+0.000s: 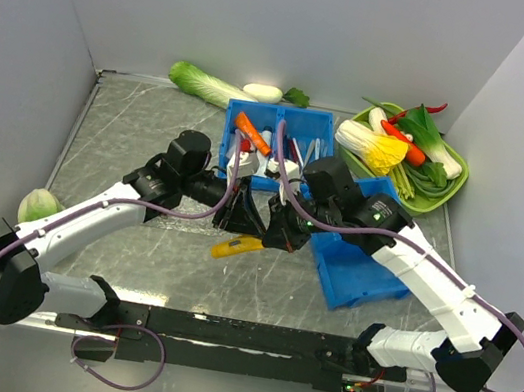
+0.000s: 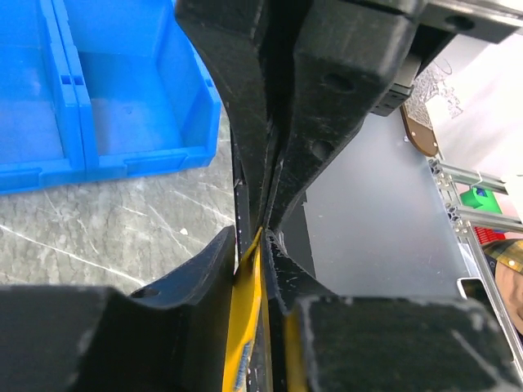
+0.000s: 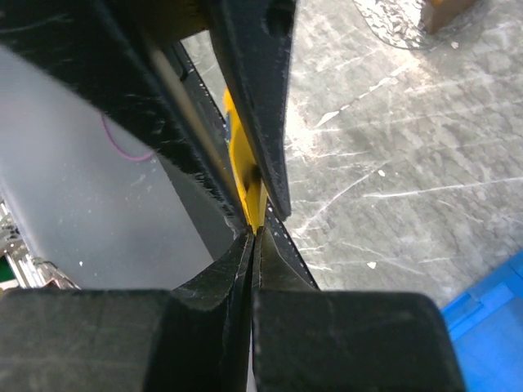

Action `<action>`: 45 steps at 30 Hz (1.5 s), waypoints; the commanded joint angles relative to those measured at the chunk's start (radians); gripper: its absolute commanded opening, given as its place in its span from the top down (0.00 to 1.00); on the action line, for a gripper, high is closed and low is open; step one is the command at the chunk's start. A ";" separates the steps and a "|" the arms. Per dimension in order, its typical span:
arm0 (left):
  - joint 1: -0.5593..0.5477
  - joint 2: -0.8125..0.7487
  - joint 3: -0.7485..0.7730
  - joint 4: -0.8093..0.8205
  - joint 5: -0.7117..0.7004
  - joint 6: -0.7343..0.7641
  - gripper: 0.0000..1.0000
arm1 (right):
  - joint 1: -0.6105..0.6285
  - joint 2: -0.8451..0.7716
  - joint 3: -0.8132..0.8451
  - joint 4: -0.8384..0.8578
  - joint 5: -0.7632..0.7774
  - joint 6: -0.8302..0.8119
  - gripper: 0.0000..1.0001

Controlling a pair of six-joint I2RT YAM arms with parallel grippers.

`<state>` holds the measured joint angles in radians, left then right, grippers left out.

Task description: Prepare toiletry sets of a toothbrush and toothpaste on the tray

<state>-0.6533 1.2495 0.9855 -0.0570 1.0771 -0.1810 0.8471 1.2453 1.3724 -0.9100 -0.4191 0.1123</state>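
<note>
A yellow toothpaste tube point(image 1: 237, 246) hangs above the table's middle between my two grippers. My left gripper point(image 1: 240, 221) is shut on its body, which shows between the jaws in the left wrist view point(image 2: 245, 327). My right gripper point(image 1: 280, 235) faces it, tips closed on the tube's thin flat end point(image 3: 254, 204). An orange tube point(image 1: 253, 134) lies in the left compartment of the back blue bin point(image 1: 283, 110). Thin sticks point(image 1: 296, 148) stand in its right compartment, too small to tell a toothbrush. I cannot make out the clear tray.
A second blue bin point(image 1: 374, 282) sits under the right arm. A green dish of vegetables point(image 1: 453, 194) stands at the back right. A long green cabbage point(image 1: 206, 83) and a white radish point(image 1: 262, 92) lie at the back wall, and a small cabbage point(image 1: 37, 205) at the left edge.
</note>
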 commanded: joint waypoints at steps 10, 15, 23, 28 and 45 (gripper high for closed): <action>-0.005 -0.001 -0.001 0.043 0.052 0.018 0.99 | -0.002 -0.052 -0.002 0.042 0.014 0.003 1.00; -0.003 -0.048 -0.025 0.062 -0.084 0.011 0.99 | -0.003 -0.104 -0.050 0.105 0.065 0.039 0.65; 0.107 -0.133 -0.099 0.170 -0.316 -0.072 0.99 | -0.023 -0.274 -0.193 0.236 0.345 0.145 0.17; 0.173 -0.246 -0.162 0.197 -0.639 -0.101 0.99 | -0.029 -0.426 -0.315 0.331 0.552 0.248 0.09; 0.188 -0.525 -0.507 0.584 -1.356 -0.146 0.99 | -0.029 -0.679 -0.567 0.554 0.665 0.256 0.06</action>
<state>-0.4671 0.7391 0.5156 0.2569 -0.1463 -0.3584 0.8200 0.5709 0.8207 -0.4377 0.2295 0.3969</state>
